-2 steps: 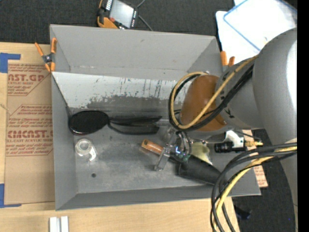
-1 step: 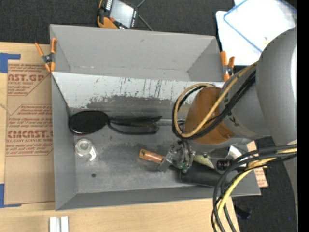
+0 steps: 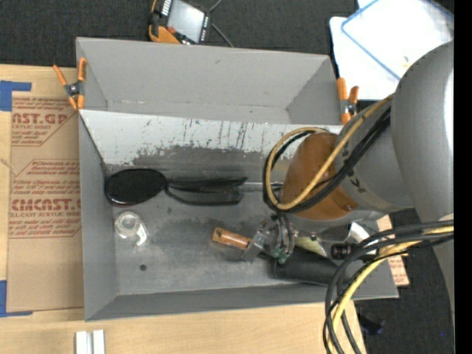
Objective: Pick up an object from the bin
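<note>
We are hovering gripper point(image 3: 267, 246) low in bin point(image 3: 184, 72), just beside orange tube point(image 3: 230, 238) at lower middle, likely lining up grasp. How far open: cannot tell. Black brush point(image 3: 158, 186) lying apart.

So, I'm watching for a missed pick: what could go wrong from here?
The hand sits by one end of the small orange-brown tube; it may nudge the tube away rather than catch it. A black object lies right beside the hand and could be bumped or grabbed instead.
</note>
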Robot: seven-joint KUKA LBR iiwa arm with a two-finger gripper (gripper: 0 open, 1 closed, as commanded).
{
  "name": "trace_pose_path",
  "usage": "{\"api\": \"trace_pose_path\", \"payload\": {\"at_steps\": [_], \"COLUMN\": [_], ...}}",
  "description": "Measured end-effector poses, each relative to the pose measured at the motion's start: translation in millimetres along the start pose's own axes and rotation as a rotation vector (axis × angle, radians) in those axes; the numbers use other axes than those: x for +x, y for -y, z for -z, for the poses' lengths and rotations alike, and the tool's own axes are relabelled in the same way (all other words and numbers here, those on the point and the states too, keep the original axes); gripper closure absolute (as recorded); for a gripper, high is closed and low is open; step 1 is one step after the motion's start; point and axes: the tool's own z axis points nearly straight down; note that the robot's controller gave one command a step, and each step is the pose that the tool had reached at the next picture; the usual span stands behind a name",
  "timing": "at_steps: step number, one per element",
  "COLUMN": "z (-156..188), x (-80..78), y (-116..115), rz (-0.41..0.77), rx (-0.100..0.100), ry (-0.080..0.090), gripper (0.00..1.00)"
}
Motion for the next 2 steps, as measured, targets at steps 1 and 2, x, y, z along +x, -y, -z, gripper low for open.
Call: {"api": "trace_pose_path", "payload": {"at_steps": [1, 2], "z": [4.4, 27.8], "x": [0.7, 3.3], "y": [0.1, 1.5], "rz": [0.001, 0.001], "rx": [0.001, 0.006], "ry": [-0.001, -0.011], "gripper": [1.00, 1.00]}}
